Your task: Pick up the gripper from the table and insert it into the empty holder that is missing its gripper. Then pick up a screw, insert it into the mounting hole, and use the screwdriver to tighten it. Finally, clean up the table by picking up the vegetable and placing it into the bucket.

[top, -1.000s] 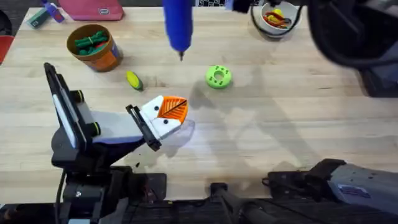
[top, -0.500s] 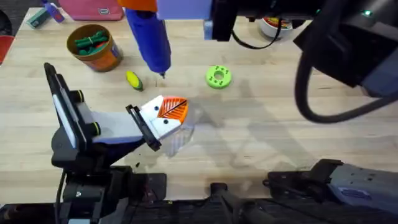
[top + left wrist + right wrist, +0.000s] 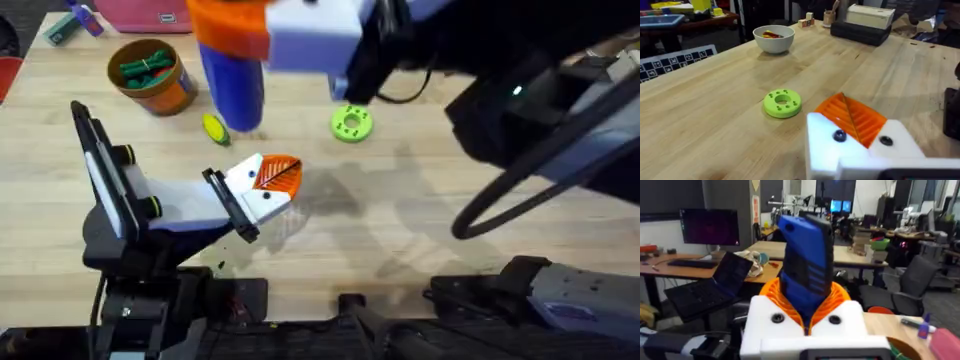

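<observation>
- L gripper (image 3: pixel 268 188) parked low near me; it's shut.
- R gripper (image 3: pixel 807 311) clamped on screwdriver (image 3: pixel 235 85), which I've swung left since 1 s ago; tip nearing the mount.
- Vegetable (image 3: pixel 215 128) just past it, bucket (image 3: pixel 152 75) farther; cleanup still pending.

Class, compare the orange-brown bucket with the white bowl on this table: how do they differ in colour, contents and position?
The bucket is orange-brown with a tan rim; the bowl is plain white. The bucket holds dark green toy pieces; the bowl holds red and yellow bits. In the left wrist view the bowl stands beyond the green disc; overhead, the bucket stands well to the disc's left. Both are round, open-topped and upright.
</observation>
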Motion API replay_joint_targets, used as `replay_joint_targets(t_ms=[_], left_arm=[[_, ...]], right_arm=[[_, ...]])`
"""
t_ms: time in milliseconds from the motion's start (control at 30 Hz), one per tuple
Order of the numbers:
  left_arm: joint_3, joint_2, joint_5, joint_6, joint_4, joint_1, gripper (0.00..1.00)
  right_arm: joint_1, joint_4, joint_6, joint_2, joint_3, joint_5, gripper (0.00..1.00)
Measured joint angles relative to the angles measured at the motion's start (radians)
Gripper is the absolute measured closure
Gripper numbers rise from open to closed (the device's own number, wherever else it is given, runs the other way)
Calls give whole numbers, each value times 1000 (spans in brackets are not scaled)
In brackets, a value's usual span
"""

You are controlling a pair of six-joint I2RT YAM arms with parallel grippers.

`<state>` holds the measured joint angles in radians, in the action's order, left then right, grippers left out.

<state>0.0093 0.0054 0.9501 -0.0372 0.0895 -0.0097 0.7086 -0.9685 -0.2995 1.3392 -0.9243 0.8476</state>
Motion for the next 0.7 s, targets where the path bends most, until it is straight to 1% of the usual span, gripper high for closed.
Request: replay_joint_targets(t_ms=[100, 300, 700], left_arm=[[0, 0, 0, 0, 0, 0, 991], [0, 0, 0, 0, 0, 0, 991], [0, 0, 0, 0, 0, 0, 991]], right_arm=[[0, -12, -30, 0, 41, 24, 976], [0, -22, -50, 3, 46, 74, 976], [13, -30, -26, 75, 46, 86, 976]])
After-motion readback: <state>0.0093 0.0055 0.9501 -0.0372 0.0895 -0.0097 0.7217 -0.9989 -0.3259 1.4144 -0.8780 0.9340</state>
